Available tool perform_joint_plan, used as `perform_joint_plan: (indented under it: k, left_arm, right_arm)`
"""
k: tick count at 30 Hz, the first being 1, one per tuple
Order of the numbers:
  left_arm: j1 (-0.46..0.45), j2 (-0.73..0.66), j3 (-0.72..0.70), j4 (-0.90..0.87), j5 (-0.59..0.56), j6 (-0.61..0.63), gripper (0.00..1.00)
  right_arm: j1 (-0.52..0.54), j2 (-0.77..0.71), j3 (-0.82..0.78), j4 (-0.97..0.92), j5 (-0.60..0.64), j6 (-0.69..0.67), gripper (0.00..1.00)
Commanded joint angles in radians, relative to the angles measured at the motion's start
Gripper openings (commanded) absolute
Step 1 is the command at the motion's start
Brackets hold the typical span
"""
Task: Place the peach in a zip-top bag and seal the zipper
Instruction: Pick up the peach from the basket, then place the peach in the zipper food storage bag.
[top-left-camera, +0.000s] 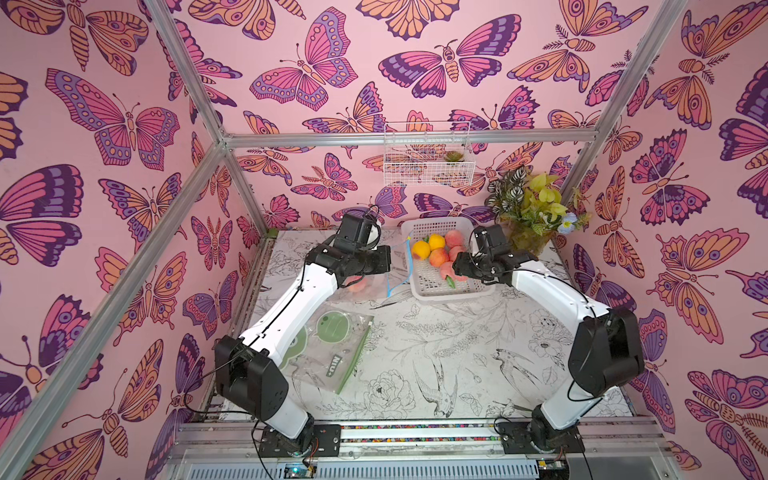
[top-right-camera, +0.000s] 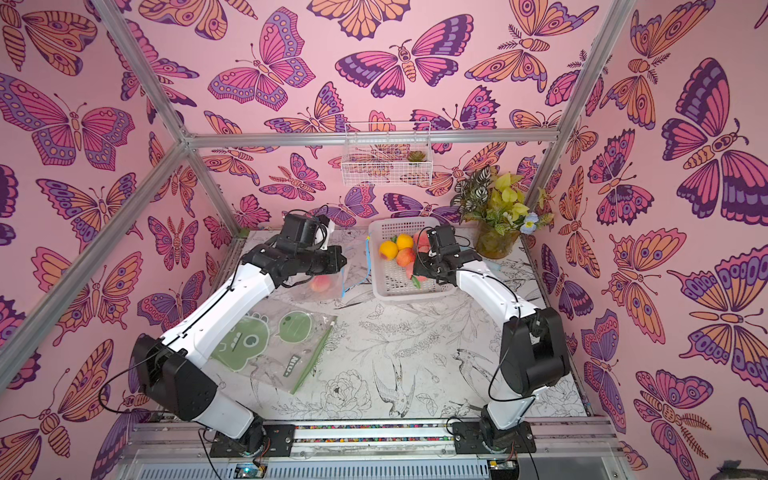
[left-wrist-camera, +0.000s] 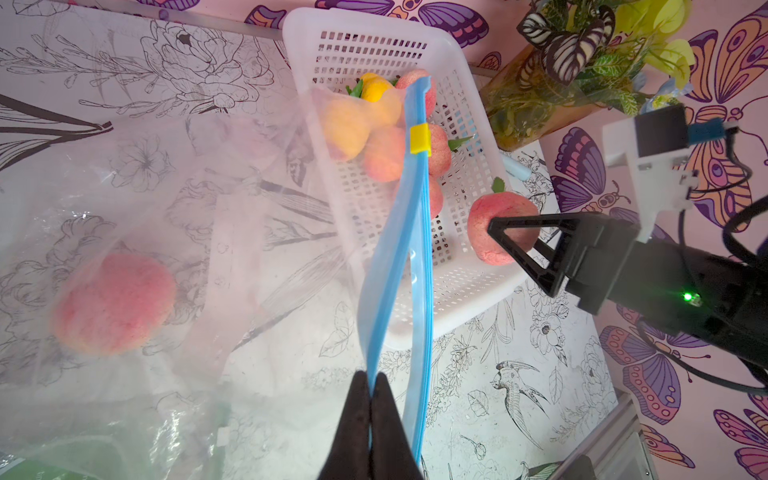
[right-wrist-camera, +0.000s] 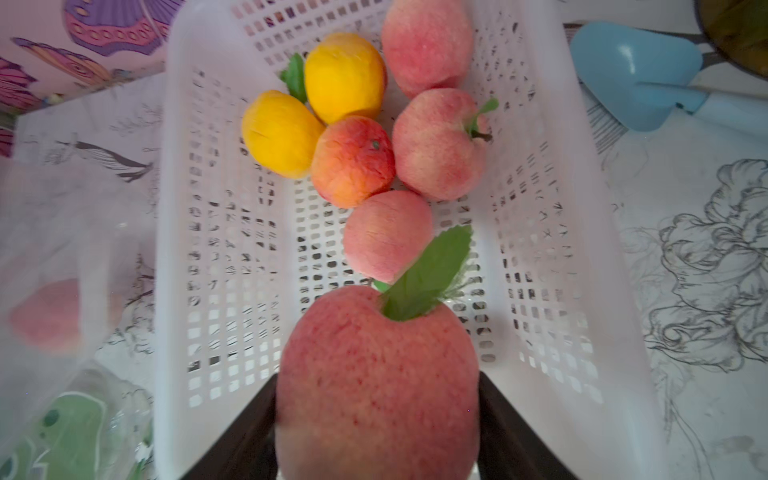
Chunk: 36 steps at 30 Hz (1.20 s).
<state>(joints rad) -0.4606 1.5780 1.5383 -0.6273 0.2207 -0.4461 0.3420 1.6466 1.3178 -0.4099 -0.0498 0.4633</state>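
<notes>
"NIU+" label (top-left-camera: 336, 360) on flat green-printed bag (top-left-camera: 328, 332)

bright, even, diffuse light fills every view; only faint soft shadows lie on the worktop (top-left-camera: 457, 332) under the arms. the frame posts (top-left-camera: 183, 75) bow toward the edges in both top views. the left tool (left-wrist-camera: 370, 395) is dark and soft, and just beyond it the zip-top bag (left-wrist-camera: 392, 266) glares milky. the peach (right-wrist-camera: 374, 365) in the right tool (right-wrist-camera: 377, 378) is blurred; the basket (right-wrist-camera: 561, 208) past it is sharper.

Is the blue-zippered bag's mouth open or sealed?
Open. On the bag, the two blue zipper strips stand apart; the yellow slider sits near one end.
</notes>
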Motion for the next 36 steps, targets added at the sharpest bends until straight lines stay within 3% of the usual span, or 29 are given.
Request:
perform_joint_plan:
  k: [1, 17, 36]
  left_arm:
    - [-0.003, -0.016, -0.013, 0.013, 0.017, 0.008, 0.0]
    - [-0.004, 0.018, 0.001, 0.034, 0.047, -0.013, 0.0]
    - [-0.004, 0.013, 0.016, 0.041, 0.098, -0.003, 0.0]
  right_arm:
    - [-0.002, -0.051, -0.049, 0.145, -0.125, -0.015, 0.65]
    - [0.069, -0.17, -0.121, 0.503, -0.472, 0.103, 0.63]
    - [0.195, 0.004, 0.004, 0.43, -0.51, 0.072, 0.62]
